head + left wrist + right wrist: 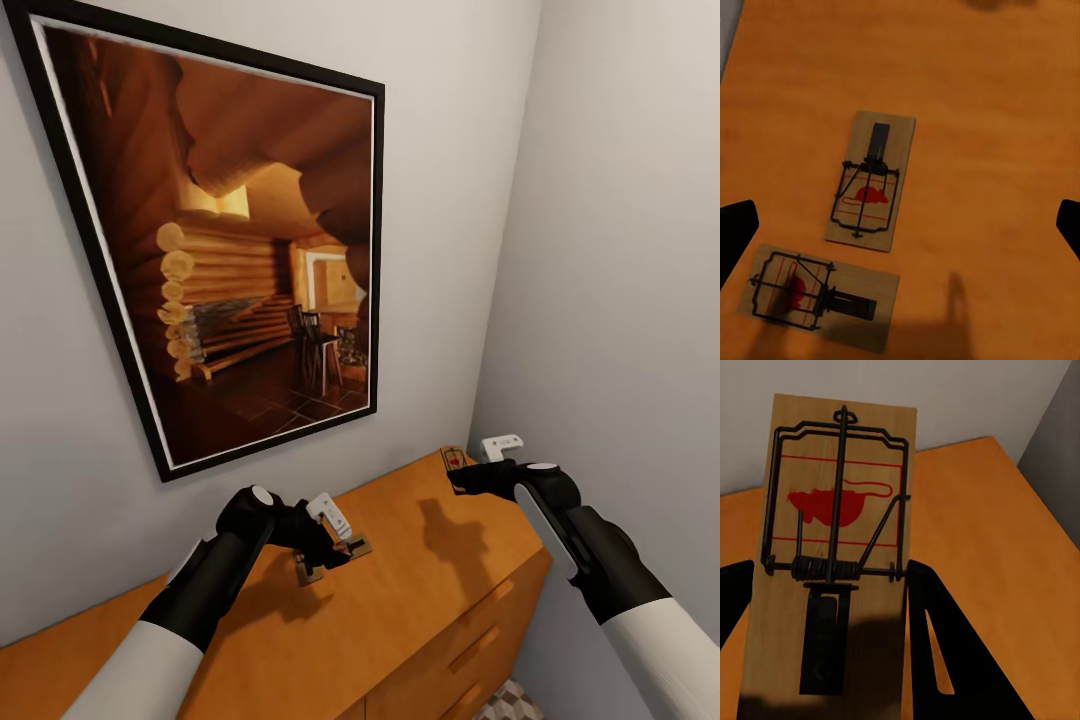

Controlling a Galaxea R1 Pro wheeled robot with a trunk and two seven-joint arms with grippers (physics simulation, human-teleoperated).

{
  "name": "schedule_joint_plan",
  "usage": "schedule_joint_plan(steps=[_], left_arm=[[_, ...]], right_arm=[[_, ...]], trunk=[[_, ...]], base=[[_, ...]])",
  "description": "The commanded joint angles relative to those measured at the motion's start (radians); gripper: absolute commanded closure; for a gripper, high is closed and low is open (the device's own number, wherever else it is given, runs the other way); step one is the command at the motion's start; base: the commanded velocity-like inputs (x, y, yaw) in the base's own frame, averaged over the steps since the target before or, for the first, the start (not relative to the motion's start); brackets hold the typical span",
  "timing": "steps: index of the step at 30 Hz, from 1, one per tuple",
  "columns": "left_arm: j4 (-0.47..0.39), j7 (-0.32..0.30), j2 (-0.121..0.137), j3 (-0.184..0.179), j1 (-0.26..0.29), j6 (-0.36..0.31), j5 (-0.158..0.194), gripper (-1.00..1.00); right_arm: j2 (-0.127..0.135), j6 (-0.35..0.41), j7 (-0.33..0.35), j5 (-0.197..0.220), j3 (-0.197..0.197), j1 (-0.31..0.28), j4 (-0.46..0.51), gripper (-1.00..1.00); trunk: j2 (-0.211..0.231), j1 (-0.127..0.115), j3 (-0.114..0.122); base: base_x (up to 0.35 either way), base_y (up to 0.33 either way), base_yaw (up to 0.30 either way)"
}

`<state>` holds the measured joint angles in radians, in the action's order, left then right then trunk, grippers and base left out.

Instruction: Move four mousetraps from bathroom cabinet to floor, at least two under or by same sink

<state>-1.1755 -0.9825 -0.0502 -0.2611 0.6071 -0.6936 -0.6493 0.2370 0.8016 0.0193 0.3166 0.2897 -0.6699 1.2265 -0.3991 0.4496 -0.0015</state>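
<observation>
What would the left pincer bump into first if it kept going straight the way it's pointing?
Probably the cabinet top: the left pincer points down at it, toward two mousetraps lying flat there. Depth is unclear.

even soft light — arm shadows, mild blur

Two mousetraps [870,180] [817,296] lie flat on the orange-brown cabinet [420,590] top, just apart, at right angles. Third mousetrap [832,562] is off the top near its far right corner, gripped in the right claw [470,468].
</observation>
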Motion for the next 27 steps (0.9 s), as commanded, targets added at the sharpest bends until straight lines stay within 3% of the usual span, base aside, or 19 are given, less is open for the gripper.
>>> schedule_joint_plan(steps=[1,6,16,19,27], left_arm=[[-0.001,-0.007,0.0,0.0,0.0,-0.006,-0.007,-1.0],[-0.001,-0.007,0.0,0.0,0.0,-0.006,-0.008,-1.0],[-0.004,-0.002,-0.057,-0.006,-0.021,-0.003,-0.01,-1.0],[-0.005,-0.001,-0.06,-0.006,-0.022,-0.002,-0.01,-1.0],[-0.006,0.001,-0.055,-0.004,-0.023,-0.001,-0.012,-1.0]], right_arm=[[0.001,0.004,0.002,0.001,0.001,0.0,0.001,1.0],[0.001,0.004,0.002,0.001,0.002,0.0,0.0,1.0],[-0.055,0.001,-0.001,-0.009,0.007,0.0,-0.031,1.0],[-0.068,0.001,-0.001,-0.011,0.008,0.0,-0.048,1.0],[-0.071,0.001,-0.001,-0.016,0.007,0.0,-0.054,1.0]], trunk=[[-0.001,0.0,-0.001],[-0.001,0.0,-0.001],[-0.001,0.0,-0.001],[-0.001,0.0,-0.001],[-0.001,0.0,-0.001]], base=[[0.0,0.0,0.0],[0.0,0.0,0.0],[0.0,0.0,0.0],[0.0,0.0,0.0],[0.0,0.0,0.0]])
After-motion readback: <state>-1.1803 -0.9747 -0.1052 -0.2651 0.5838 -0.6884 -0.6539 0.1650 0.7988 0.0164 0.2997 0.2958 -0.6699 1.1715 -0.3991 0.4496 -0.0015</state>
